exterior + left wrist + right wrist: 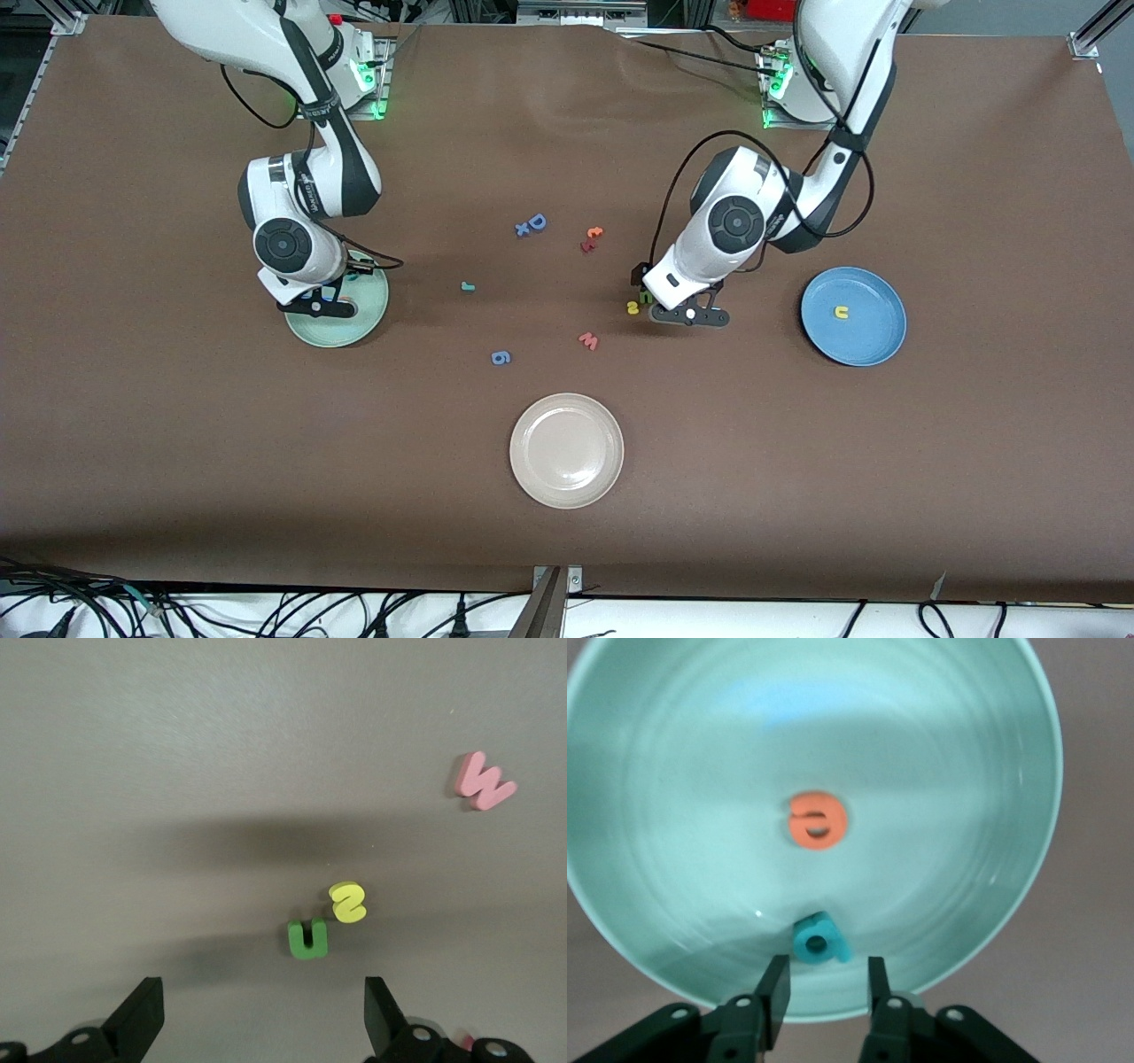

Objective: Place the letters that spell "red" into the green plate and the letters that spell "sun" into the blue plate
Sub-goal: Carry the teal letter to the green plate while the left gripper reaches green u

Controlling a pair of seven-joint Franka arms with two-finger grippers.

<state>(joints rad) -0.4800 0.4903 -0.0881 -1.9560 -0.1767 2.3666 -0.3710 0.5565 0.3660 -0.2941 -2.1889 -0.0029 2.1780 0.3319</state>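
Observation:
The green plate lies toward the right arm's end of the table. In it lie the orange "e" and the teal "d". My right gripper hangs low over the plate, open, with the "d" just past its fingertips and free of them. The teal "r" lies on the table mid-way. My left gripper is wide open over the dark green "n" and yellow "s". The yellow "u" rests in the blue plate.
A pink "w" and a blue "6" lie nearer the front camera than the "r". A blue "D" and small orange-red letters lie farther from it. The cream plate sits nearest the front camera.

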